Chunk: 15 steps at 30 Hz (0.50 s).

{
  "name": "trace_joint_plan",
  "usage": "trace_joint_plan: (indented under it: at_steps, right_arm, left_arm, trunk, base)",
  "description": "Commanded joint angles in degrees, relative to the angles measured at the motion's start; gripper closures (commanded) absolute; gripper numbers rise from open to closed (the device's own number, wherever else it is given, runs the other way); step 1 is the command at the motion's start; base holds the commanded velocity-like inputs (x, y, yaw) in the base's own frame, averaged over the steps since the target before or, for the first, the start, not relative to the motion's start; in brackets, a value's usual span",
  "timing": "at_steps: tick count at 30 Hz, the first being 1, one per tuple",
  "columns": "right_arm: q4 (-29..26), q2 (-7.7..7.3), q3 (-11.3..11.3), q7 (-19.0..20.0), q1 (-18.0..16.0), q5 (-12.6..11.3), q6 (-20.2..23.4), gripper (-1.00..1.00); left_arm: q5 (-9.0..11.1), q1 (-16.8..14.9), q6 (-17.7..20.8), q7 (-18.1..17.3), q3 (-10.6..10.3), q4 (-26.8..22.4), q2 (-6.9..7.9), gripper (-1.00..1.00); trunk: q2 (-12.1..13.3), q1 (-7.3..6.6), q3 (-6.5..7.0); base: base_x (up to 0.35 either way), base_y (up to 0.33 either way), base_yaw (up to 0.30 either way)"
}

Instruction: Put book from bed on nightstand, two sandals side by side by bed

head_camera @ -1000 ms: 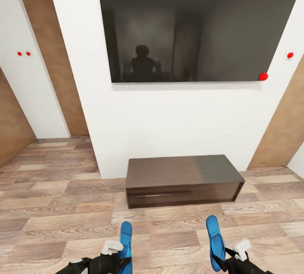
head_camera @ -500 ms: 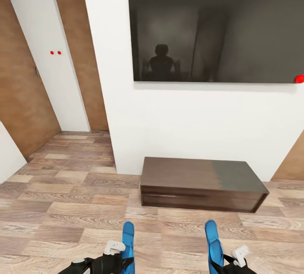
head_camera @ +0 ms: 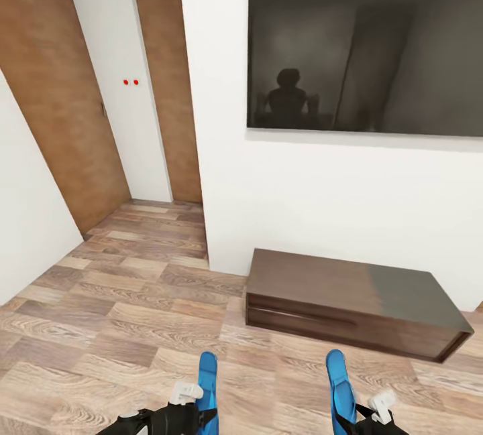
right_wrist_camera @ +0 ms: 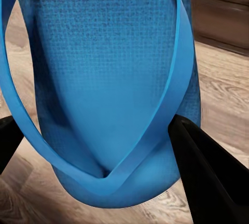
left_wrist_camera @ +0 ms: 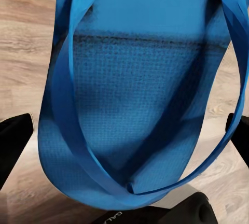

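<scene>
A: Head view entry. Two bright blue flat slide sandals are off the floor, one per arm: the left-arm sandal [head_camera: 206, 381] is clamped in the left gripper [head_camera: 191, 407], and the right-arm sandal [head_camera: 340, 385] is clamped in the right gripper [head_camera: 371, 416]. Both point forward, well apart from each other.

B: Grip confirmed from the wrists?

A: Left wrist view: textured blue sole and strap loop [left_wrist_camera: 135, 89] with a black finger [left_wrist_camera: 13, 141] at one edge. Right wrist view: same for the other sole [right_wrist_camera: 109, 79], with a black finger [right_wrist_camera: 207, 172] pressed against the strap side. Exact contact on the far side of each sole is hidden, so the hold is probably on the toe end.

B: Surroundings?

A: Ahead stands a long dark glossy bench-like unit [head_camera: 352, 301] against a white wall under a big dark wall panel [head_camera: 365, 43]. Wood-plank floor [head_camera: 121, 301] runs left toward a brown wooden door [head_camera: 64, 100].

B: Progress?

A: Judged: both sandals picked up, neither set down beside the bed. Book step cannot be assessed from these frames. Head view gives the room layout; wrist views give the sole texture and straps.
</scene>
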Motion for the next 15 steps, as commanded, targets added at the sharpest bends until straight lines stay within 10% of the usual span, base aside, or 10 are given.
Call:
trace_joint_plan:
  at_steps: [1, 15]
  right_arm:
    - [0.0, 0.04, -0.5, 0.3, -0.1, 0.6, -0.3, 1.00]
    - [0.0, 0.06, -0.5, 0.3, -0.1, 0.6, -0.3, 1.00]
  left_arm:
    - [0.5, -0.1, 0.0, -0.1, -0.4, 0.0, 0.02, 1.00]
    - [0.5, -0.1, 0.0, -0.1, -0.4, 0.0, -0.18, 1.00]
  trunk:
    - [0.0, 0.00, -0.08]
    - [0.0, 0.00, -0.36]
  base:
    - [0.000, 0.000, 0.283]
    - [0.000, 0.000, 0.283]
